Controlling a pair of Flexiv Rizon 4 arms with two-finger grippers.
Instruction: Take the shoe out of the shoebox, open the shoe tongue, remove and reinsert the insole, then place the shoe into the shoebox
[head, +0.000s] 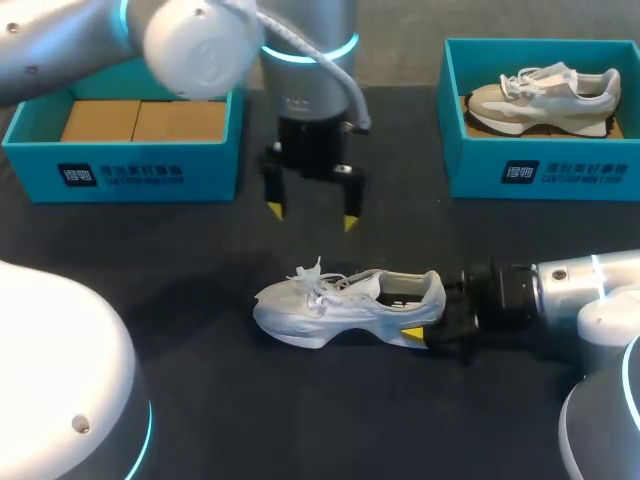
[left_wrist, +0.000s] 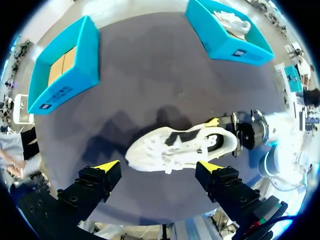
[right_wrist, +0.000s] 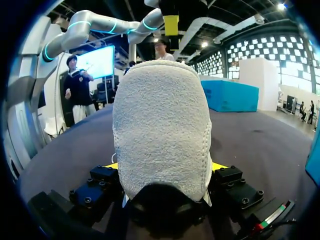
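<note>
My right gripper (head: 428, 328) (right_wrist: 163, 167) is clamped on the heel of the shoe (head: 340, 305) (left_wrist: 175, 147) (right_wrist: 160, 125), one yellow-tipped finger on each side of it. The arm comes in low from my right. The shoe is white and stands on its sole on the dark table (head: 250, 420), about midway across, toe toward my left, laces loose.

My left gripper (head: 311, 215) (left_wrist: 159, 166) hangs above the shoe, fingers spread, nothing between them, not touching it.

Both teal shoeboxes are at the far side of the table. The left shoebox (head: 130, 165) (left_wrist: 85, 60) holds brown cardboard inserts (head: 140, 120). The right shoebox (head: 540, 170) (left_wrist: 225, 42) holds a second shoe (head: 545, 95), beige and white, lying inside. Both boxes are well apart from the gripped shoe.
</note>
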